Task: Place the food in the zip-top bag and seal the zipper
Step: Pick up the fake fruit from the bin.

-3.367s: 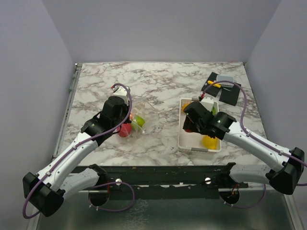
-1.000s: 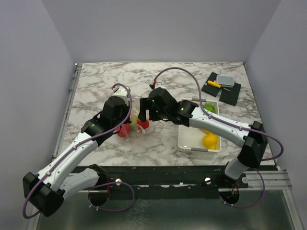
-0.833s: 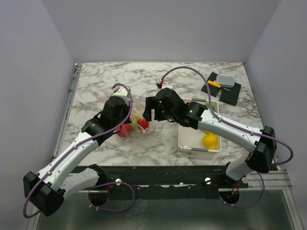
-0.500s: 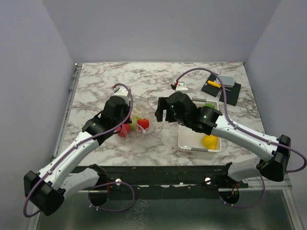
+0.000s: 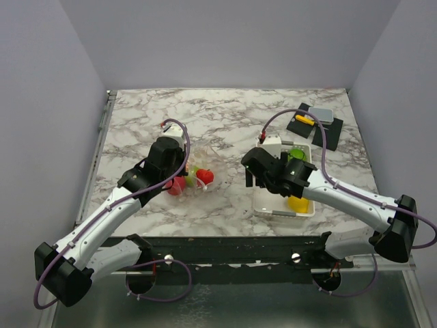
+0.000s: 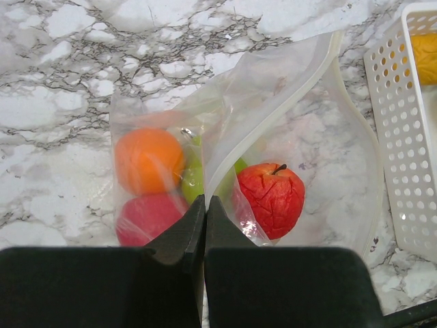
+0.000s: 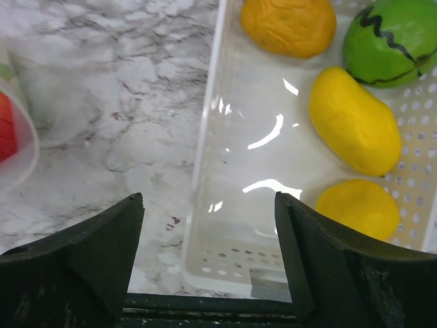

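Note:
The clear zip-top bag point(image 6: 321, 143) lies open on the marble, its pale zipper point(image 6: 273, 116) curving across the mouth. Inside are an orange fruit point(image 6: 147, 160), a green fruit point(image 6: 194, 181), a pink-red fruit point(image 6: 147, 215) and a red apple point(image 6: 273, 198), seen from above too point(image 5: 204, 177). My left gripper point(image 6: 205, 201) is shut on the bag's upper edge. My right gripper point(image 7: 208, 205) is open and empty over the left rim of the white basket point(image 7: 205, 157), which holds an orange fruit point(image 7: 287, 27), a green one point(image 7: 392, 41) and two yellow ones point(image 7: 351, 130), point(image 7: 358, 208).
The white basket point(image 5: 259, 198) sits right of the bag. Black mats with a grey box point(image 5: 319, 114) and a yellow item point(image 5: 304, 119) lie at the back right. A black rail point(image 5: 225, 242) runs along the table's near edge.
My right gripper released the red apple into the bag, then drew back to the right, over the basket's left rim. The left arm stayed still, holding the bag.

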Robot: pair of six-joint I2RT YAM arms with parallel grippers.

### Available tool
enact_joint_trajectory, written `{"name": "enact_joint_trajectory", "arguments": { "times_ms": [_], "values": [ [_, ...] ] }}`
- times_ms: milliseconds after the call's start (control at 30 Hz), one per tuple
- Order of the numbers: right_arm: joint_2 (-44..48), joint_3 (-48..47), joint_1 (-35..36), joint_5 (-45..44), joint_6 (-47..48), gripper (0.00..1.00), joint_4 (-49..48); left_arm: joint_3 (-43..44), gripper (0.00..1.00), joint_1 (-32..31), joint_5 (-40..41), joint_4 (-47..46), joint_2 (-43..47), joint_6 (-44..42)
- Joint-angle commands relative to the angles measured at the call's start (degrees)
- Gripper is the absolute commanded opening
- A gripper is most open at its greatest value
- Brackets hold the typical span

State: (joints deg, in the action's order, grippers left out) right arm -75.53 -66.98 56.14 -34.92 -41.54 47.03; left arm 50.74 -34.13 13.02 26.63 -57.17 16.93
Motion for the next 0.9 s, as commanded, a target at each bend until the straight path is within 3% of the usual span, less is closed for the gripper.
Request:
{"name": "enact_joint_trajectory", "arguments": {
  "times_ms": [0, 367, 700, 867],
  "values": [
    [1.4, 3.0, -0.9, -4.0, -5.4, 0.82, 8.4, -0.6, 0.0, 0.3, -1.4, -0.1, -0.1, -0.1],
    [1.6, 9.6, -4.7, -4.4, -10.6, 0.83, 12.4, -0.6, 0.0, 0.3, -1.8, -0.1, -0.1, -0.2],
    [3.0, 13.3, -9.6, -3.5, -9.3, 1.0, 10.3, -0.6, 0.0, 0.3, -1.9, -0.1, 0.0, -0.2],
    [3.0, 15.6, -12.8, -1.8, -8.5, 1.0, 8.2, -0.6, 0.0, 0.3, -1.9, -0.1, 0.1, -0.2]
  ]
}}
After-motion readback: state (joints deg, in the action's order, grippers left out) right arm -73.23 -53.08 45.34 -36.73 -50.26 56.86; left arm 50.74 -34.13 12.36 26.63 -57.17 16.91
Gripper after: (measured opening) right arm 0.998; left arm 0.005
